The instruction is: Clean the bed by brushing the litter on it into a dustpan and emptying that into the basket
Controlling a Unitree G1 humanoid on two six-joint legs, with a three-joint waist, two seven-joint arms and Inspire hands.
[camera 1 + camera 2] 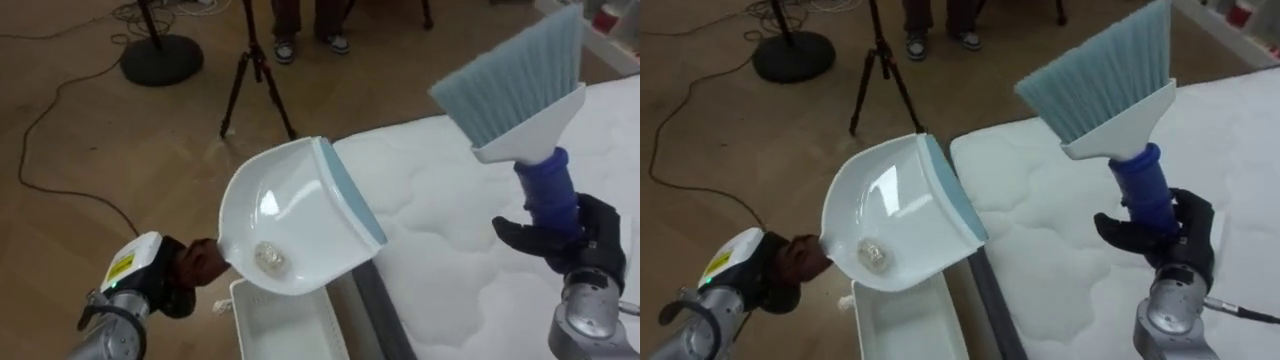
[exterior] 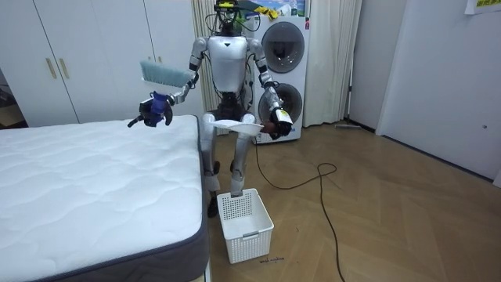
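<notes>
holding dustpan (image 1: 290,215) above basket (image 1: 285,325), left hand (image 1: 190,270); brush (image 1: 520,90) aloft, right hand (image 1: 570,235)

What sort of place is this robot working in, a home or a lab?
Probably a bedroom mocked up for recording: a bare mattress, white wardrobe doors and stacked laundry machines, plus a tripod on the wood floor.

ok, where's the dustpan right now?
Left of centre in the left eye view: the dustpan is held by its handle in the left hand, just off the mattress corner, above the white basket.
</notes>
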